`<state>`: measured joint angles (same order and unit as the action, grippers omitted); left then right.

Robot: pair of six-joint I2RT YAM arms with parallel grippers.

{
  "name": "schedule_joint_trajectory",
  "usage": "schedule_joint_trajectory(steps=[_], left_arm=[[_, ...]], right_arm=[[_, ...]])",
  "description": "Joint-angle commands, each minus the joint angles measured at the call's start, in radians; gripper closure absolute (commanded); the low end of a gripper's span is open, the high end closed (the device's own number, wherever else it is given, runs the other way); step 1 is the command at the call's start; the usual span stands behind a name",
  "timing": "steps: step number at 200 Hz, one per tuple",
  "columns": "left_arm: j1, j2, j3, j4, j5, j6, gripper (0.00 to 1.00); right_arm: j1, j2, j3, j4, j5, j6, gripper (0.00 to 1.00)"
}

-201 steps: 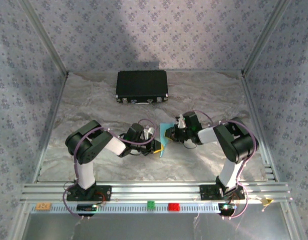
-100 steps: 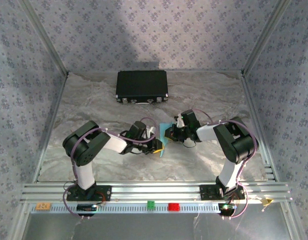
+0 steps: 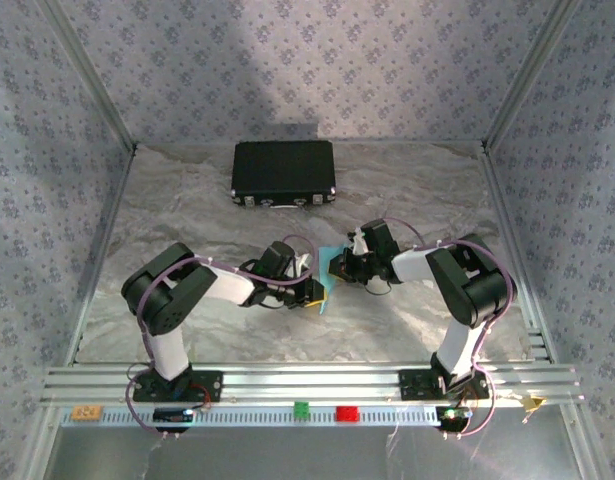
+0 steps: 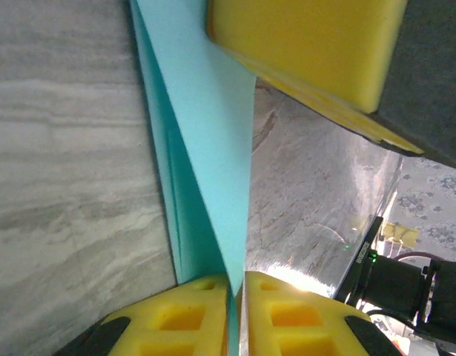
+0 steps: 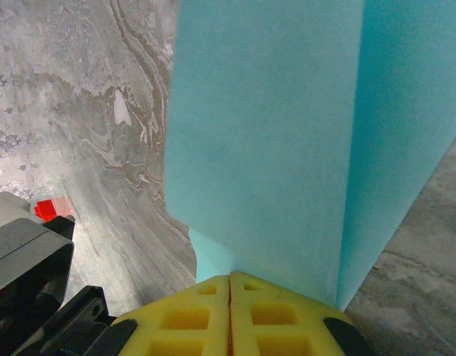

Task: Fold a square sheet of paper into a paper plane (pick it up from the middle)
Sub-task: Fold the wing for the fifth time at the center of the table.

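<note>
The sheet of paper point(image 3: 329, 254) is a light-blue folded piece standing on edge at the table's middle, between my two grippers. My left gripper point(image 3: 315, 293) reaches it from the left. In the left wrist view its yellow pads point(image 4: 183, 319) are slightly open, with the paper's narrow lower end point(image 4: 205, 133) loose between them, at the left gripper point(image 4: 237, 280). My right gripper point(image 3: 338, 268) holds the other side. Its pads meet at the right gripper point(image 5: 230, 280), shut on the paper's broad folded panel point(image 5: 265, 133). One right pad point(image 4: 309, 44) shows above the paper.
A black rectangular case point(image 3: 284, 172) lies at the back, well away from both arms. A small green block point(image 3: 301, 409) and a red block point(image 3: 345, 413) sit on the front rail. Patterned walls close the table on three sides.
The left arm's elbow has swung slightly outward to the left while its gripper stays at the paper. The right gripper has barely moved. The paper stays between them.
</note>
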<state>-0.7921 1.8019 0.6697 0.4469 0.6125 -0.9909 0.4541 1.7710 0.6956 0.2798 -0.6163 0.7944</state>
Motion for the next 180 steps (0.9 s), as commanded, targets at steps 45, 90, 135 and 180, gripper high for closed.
schedule_joint_trajectory(steps=[45,90,135,180], left_arm=[[-0.017,0.006,-0.025,-0.164,0.0,0.054,0.98],[-0.021,-0.012,-0.038,-0.165,0.012,0.055,0.92],[-0.024,-0.034,-0.038,-0.194,0.016,0.07,0.95],[-0.028,-0.035,-0.041,-0.199,0.02,0.075,0.98]], right_arm=[[0.008,0.046,-0.016,-0.122,0.116,-0.027,0.91],[0.009,0.046,-0.016,-0.124,0.117,-0.027,0.91],[0.007,0.044,-0.018,-0.126,0.122,-0.027,0.91],[0.008,0.044,-0.018,-0.128,0.123,-0.028,0.92]])
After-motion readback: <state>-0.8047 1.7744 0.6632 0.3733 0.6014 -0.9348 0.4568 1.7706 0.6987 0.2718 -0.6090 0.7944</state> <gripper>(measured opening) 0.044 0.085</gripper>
